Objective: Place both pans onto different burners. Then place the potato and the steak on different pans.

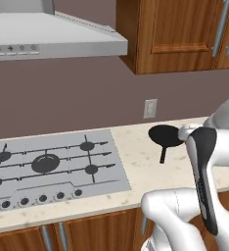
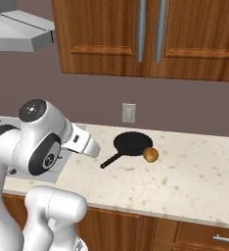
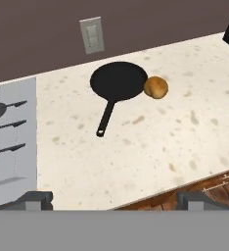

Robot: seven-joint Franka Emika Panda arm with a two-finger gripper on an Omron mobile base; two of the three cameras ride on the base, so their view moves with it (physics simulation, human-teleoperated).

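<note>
A pan (image 3: 118, 81) sits on the counter (image 3: 150, 142) right of the cooktop (image 3: 13, 142), potato (image 3: 156, 87) seemingly touching its rim. The gripper (image 3: 114, 201) hangs wide open, empty, over bare counter near the front edge.

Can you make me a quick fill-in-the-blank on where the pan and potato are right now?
1. The pan lies on the ____, not on a burner.
2. The potato sits right beside the pan's ____.
3. The gripper jaws stand ____, holding nothing.
4. On the wall behind the pan is a light ____.

Missing words: counter; rim; open; switch
</note>
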